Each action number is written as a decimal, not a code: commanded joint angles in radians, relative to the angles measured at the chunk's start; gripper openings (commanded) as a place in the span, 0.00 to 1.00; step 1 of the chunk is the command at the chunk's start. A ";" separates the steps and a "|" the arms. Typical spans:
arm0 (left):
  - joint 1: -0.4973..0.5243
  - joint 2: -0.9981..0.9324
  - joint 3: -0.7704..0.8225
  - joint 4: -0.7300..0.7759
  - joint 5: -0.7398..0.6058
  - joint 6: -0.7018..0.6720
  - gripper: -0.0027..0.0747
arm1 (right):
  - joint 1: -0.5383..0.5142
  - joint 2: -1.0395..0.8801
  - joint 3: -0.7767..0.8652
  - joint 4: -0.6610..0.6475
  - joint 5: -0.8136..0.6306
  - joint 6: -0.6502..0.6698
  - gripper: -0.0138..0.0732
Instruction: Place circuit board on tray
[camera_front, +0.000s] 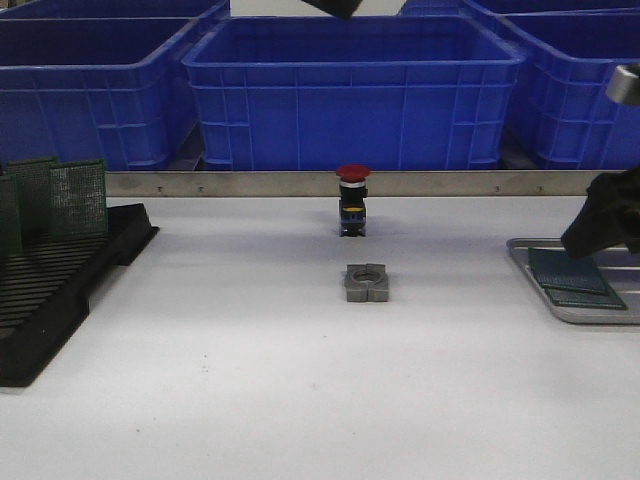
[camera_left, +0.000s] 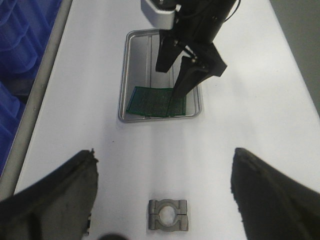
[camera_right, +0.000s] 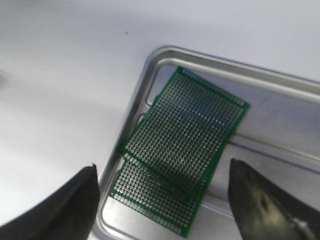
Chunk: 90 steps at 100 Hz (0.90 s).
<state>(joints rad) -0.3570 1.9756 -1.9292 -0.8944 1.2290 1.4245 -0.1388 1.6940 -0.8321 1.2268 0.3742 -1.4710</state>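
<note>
The silver-grey tray (camera_front: 560, 310) sits at the table's right edge. Two green circuit boards (camera_front: 567, 272) lie flat in it, one overlapping the other. In the right wrist view the upper board (camera_right: 187, 130) lies askew over the lower board (camera_right: 155, 200) in a corner of the tray (camera_right: 210, 57). My right gripper (camera_front: 600, 225) hovers just above the boards, open and empty (camera_right: 162, 167). My left gripper (camera_left: 164, 152) is open and empty above the table's middle. Its view shows the tray (camera_left: 122, 100), the boards (camera_left: 155, 101) and the right gripper (camera_left: 170, 82).
A black slotted rack (camera_front: 60, 280) at the left holds upright green boards (camera_front: 75, 197). A red-button switch (camera_front: 352, 200) and a grey metal clamp block (camera_front: 366, 282) stand mid-table; the block also shows below the left gripper (camera_left: 168, 215). Blue bins (camera_front: 350, 90) line the back.
</note>
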 joint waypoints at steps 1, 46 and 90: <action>0.028 -0.080 -0.040 -0.062 0.028 -0.057 0.57 | -0.007 -0.103 -0.021 -0.019 0.023 -0.002 0.77; 0.198 -0.182 -0.043 -0.027 0.047 -0.238 0.01 | 0.000 -0.397 -0.010 -0.019 0.161 -0.002 0.03; 0.237 -0.366 0.032 0.131 -0.160 -0.471 0.01 | 0.232 -0.703 0.212 0.210 -0.210 -0.235 0.03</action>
<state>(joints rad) -0.1185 1.7149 -1.9071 -0.7532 1.1864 1.0179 0.0372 1.0615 -0.6239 1.3651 0.2577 -1.6506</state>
